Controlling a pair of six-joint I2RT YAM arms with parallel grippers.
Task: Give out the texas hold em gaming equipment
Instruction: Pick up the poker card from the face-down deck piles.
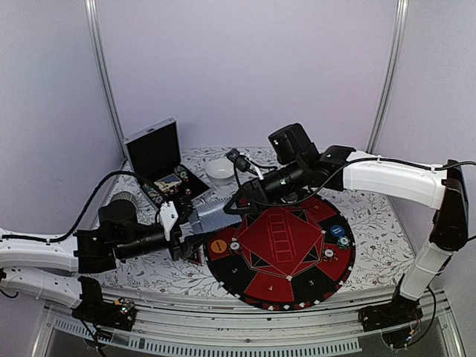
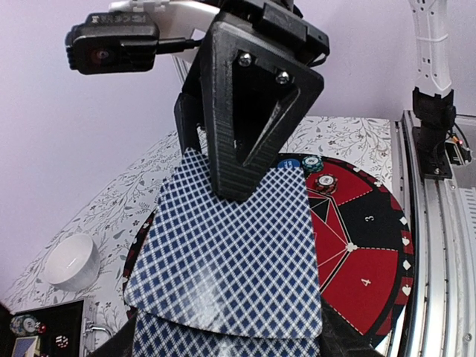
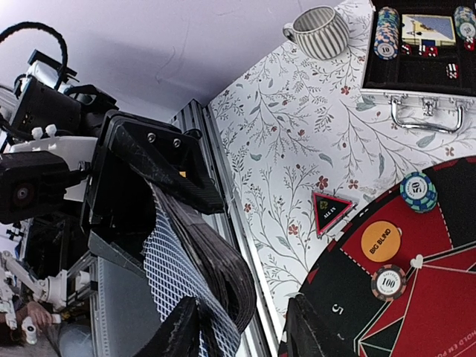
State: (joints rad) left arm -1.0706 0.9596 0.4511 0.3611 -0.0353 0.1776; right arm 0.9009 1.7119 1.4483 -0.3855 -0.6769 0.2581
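Left gripper [image 1: 177, 229] is clamping our stack of playing cards [image 2: 223, 275], backs up. Its jaws are standing about half apart on the stack, and it is holding the stack in the air just off the left rim of the felt mat [image 1: 245, 279]. Our right gripper [image 1: 232, 204] is reaching in over the mat's far-left edge. Its fingers are straddling the far edge of the top card with a clear gap between them, so it is gripping nothing yet.

An orange button [image 1: 218, 245], a blue button [image 1: 337, 230] and a few poker chips [image 1: 328, 253] are lying on the mat near its rim.

We are judging this to be the dealing step, with one card being peeled off the stack. Next we are wanting the right jaws to pinch the top card alone, then draw it toward a seat on the mat while the left grip is staying firm. Two cards sliding off together is the risk.
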